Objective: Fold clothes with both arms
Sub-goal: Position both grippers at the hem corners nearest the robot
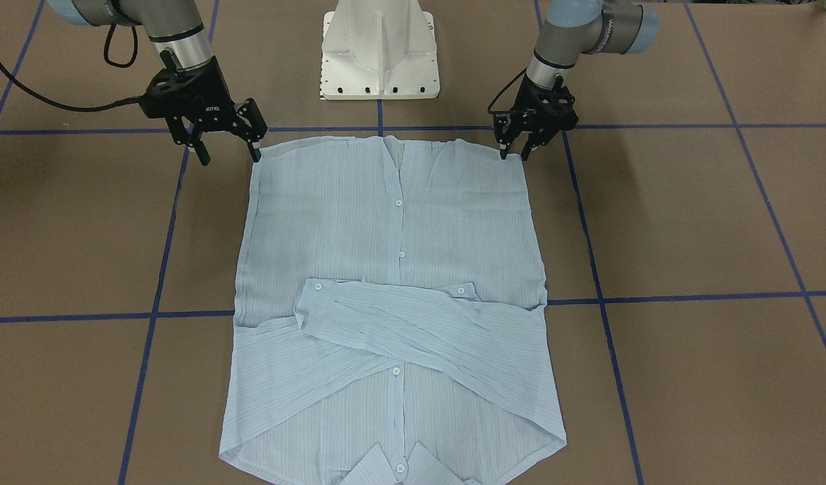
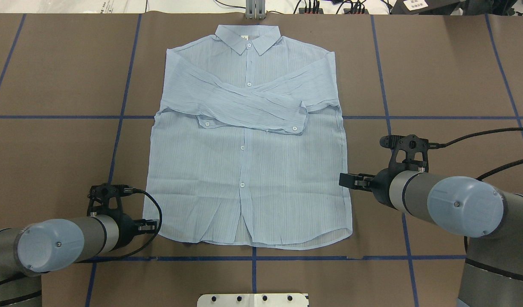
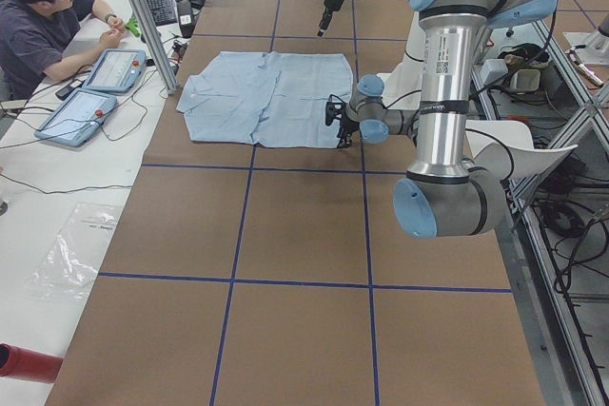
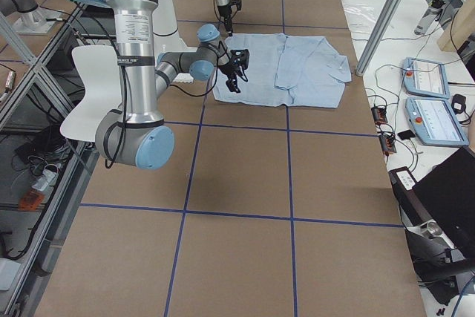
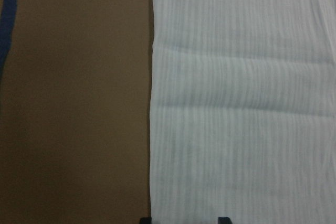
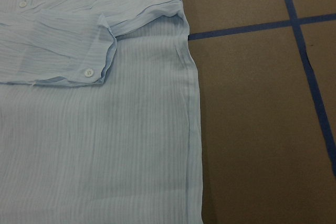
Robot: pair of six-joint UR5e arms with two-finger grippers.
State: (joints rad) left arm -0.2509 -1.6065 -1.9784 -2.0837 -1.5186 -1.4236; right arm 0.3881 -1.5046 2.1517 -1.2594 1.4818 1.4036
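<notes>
Shirt (image 2: 244, 183) flat mid-frame on bench (image 2: 52, 64) in the overhead view, collar at top. Sleeves (image 2: 244, 106) crossed over chest: likely done. Body folds not yet made.

Front view: right claw (image 1: 230, 156), upper left, spread wide and empty high above the shirt's side edge. Left claw (image 1: 514, 155), upper right, parted narrower, empty, at a hem corner.

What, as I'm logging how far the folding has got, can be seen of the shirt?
The shirt is thin, pale blue, finely striped and lightly wrinkled, with white buttons down the front. It lies flat, front up, on the brown table, with the collar away from the robot and the hem toward it. Both sleeves are folded across the chest and cross each other. The open left hand stands at a hem corner and the open right hand well above a side edge; whether the left touches the shirt is unclear.
</notes>
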